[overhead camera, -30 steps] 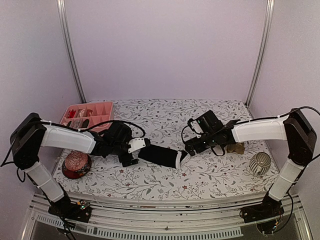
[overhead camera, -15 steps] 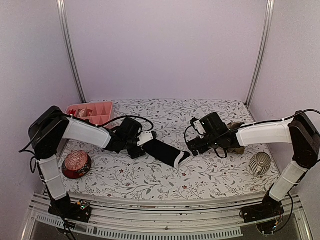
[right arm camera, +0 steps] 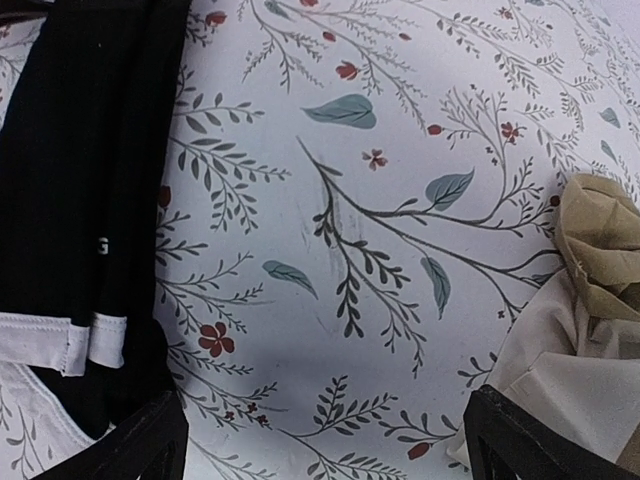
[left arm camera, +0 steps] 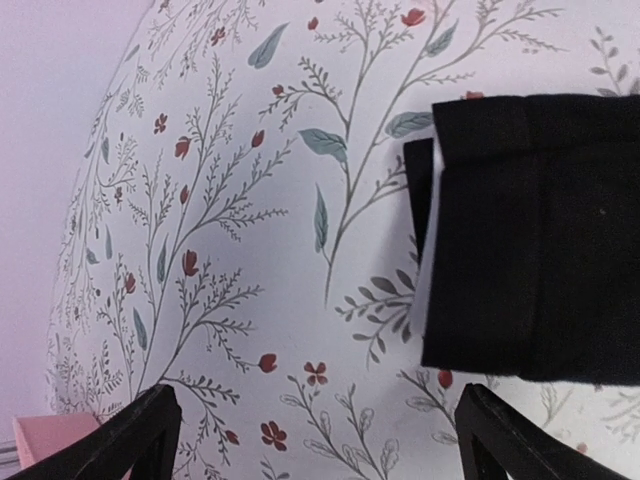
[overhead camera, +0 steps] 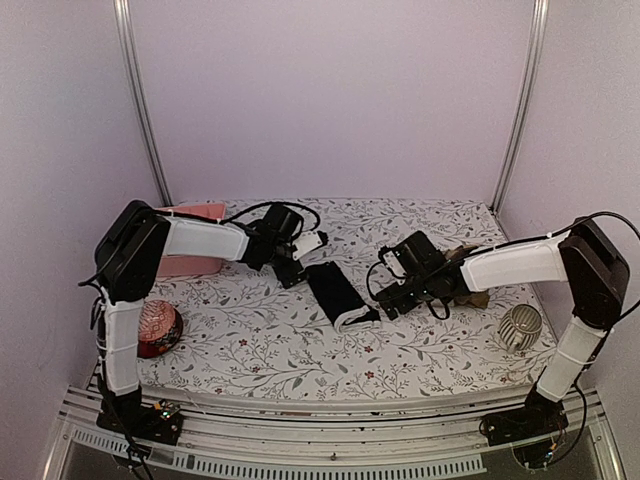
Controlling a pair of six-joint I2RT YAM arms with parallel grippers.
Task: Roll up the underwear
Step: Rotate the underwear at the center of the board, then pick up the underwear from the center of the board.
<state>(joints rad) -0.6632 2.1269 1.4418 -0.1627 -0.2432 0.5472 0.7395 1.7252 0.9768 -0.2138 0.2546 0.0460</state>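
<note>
The black underwear (overhead camera: pixel 335 292) lies on the table as a folded strip, its white waistband end (overhead camera: pixel 356 318) toward the front. My left gripper (overhead camera: pixel 300 268) is open and empty just left of the strip's far end. In the left wrist view the black cloth (left arm camera: pixel 530 240) lies ahead of the gripper (left arm camera: pixel 318 405), apart from the fingers. My right gripper (overhead camera: pixel 385 300) is open and empty just right of the waistband. In the right wrist view the black cloth (right arm camera: pixel 90 150) is at the left of the gripper (right arm camera: pixel 325 415). The tan-beige underwear (right arm camera: pixel 600 250) lies crumpled at the right, and also shows behind the right arm (overhead camera: pixel 472 295).
A pink divided tray (overhead camera: pixel 195 213) stands at the back left, mostly behind the left arm. A red patterned bowl (overhead camera: pixel 152 328) sits at the front left. A pale ribbed round object (overhead camera: pixel 520 326) sits at the front right. The table has a floral cloth (overhead camera: pixel 270 340).
Both grippers have let go of the black underwear. The left arm swung toward the back, and the strip turned from lying left to right to lying back to front on the table.
</note>
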